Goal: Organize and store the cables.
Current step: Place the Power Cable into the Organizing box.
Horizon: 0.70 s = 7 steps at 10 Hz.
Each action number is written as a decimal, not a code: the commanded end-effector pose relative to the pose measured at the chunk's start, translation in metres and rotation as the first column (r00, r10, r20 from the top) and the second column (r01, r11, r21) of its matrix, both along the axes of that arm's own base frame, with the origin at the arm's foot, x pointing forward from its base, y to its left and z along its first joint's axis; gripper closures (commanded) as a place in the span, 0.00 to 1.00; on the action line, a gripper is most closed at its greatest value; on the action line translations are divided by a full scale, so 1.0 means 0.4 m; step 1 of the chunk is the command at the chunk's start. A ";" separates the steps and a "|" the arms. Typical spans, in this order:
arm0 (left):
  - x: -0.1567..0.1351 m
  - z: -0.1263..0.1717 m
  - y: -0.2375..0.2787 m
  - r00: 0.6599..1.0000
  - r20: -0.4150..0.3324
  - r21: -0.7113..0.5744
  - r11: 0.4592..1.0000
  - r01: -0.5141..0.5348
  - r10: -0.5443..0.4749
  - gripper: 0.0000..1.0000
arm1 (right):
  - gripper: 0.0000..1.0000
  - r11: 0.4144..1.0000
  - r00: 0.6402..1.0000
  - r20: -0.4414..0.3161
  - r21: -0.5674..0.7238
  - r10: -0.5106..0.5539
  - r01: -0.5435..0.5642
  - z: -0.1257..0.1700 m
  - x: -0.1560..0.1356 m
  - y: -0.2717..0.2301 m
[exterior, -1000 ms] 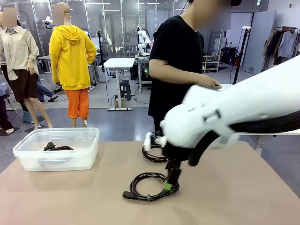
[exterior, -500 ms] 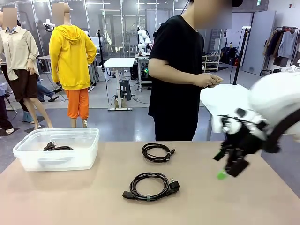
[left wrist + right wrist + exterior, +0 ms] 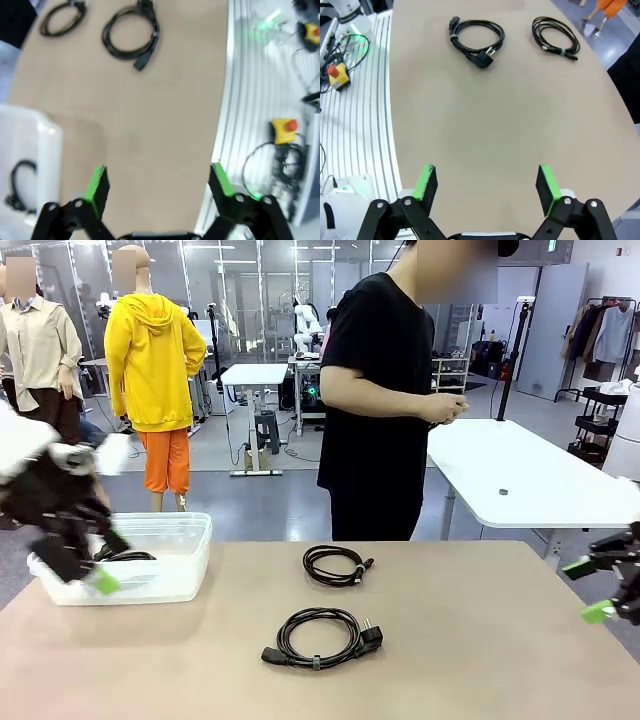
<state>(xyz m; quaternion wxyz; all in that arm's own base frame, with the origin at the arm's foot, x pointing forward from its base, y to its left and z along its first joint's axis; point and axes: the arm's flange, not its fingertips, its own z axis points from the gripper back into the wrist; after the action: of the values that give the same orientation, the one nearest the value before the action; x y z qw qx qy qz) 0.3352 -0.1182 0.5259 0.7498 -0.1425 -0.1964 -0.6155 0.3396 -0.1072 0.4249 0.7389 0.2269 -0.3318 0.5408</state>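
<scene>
Two coiled black cables lie on the tan table: a larger one with a plug (image 3: 320,637) in the middle and a smaller one (image 3: 335,565) beyond it. A third cable (image 3: 125,556) rests inside the clear plastic bin (image 3: 190,570) at the far left. My left gripper (image 3: 85,575) hangs blurred in front of the bin, open and empty. In the left wrist view it (image 3: 157,170) is over bare table, with the bin (image 3: 30,145) to its left and both coils (image 3: 131,36) far ahead. My right gripper (image 3: 590,590) is open at the table's right edge. Its wrist view (image 3: 486,172) shows both coils (image 3: 477,37) well ahead.
A person in a black shirt (image 3: 380,390) stands at the table's far side with hands held together at the waist. A white table (image 3: 520,470) stands behind on the right. A ribbed white base with an emergency button (image 3: 335,75) borders the table's near edge.
The right arm has pulled away from the near coil to the table's right edge, leaving the coil lying. The left arm has come into view by the bin.
</scene>
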 end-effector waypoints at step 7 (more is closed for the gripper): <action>0.098 -0.140 -0.498 0.998 0.034 0.238 0.971 0.035 -0.045 0.00 | 0.00 0.935 0.957 0.057 0.237 -0.283 0.263 -0.127 -0.233 -0.328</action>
<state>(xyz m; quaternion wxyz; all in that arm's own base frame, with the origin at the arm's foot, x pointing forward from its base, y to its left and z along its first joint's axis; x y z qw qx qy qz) 0.3673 -0.3057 0.4683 0.7453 -0.0569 -0.1272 -0.6520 0.2506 -0.2402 0.3853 0.7694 0.2336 -0.4292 0.4114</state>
